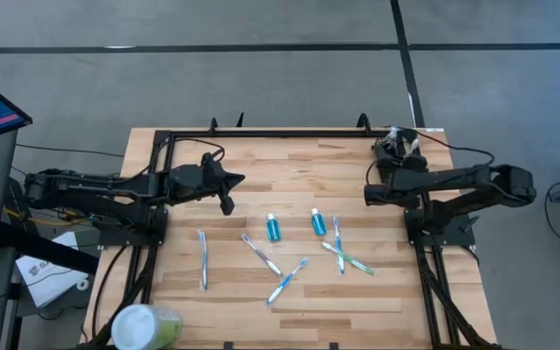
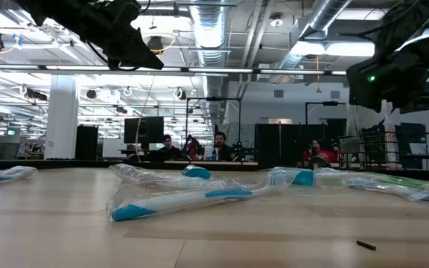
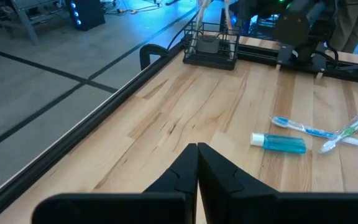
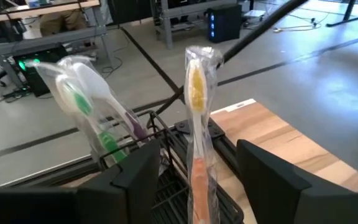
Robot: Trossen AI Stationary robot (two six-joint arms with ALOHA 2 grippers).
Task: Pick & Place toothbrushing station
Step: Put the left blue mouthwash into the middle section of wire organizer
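Observation:
The toothbrushing station (image 1: pixel 398 146) is a small black wire holder standing at the table's far right corner. It also shows in the left wrist view (image 3: pixel 211 43) and the right wrist view (image 4: pixel 169 186). Wrapped toothbrushes stand upright in it: a yellow-orange one (image 4: pixel 196 124), a green one and a purple one. My right gripper (image 4: pixel 197 186) is open right at the station, its fingers on either side of the yellow-orange brush and apart from it; in the high view it is just near of the station (image 1: pixel 389 167). My left gripper (image 1: pixel 228 202) is shut and empty above the table's middle left, and it also shows in its own wrist view (image 3: pixel 197 152).
Two blue mouthwash bottles (image 1: pixel 273 228) (image 1: pixel 318 223) and several wrapped toothbrushes (image 1: pixel 202 258) (image 1: pixel 288 280) (image 1: pixel 348 255) lie in the table's middle. A pale-green cup with a white lid (image 1: pixel 146 326) stands at the near left corner. A black rail (image 1: pixel 290 133) runs along the far edge.

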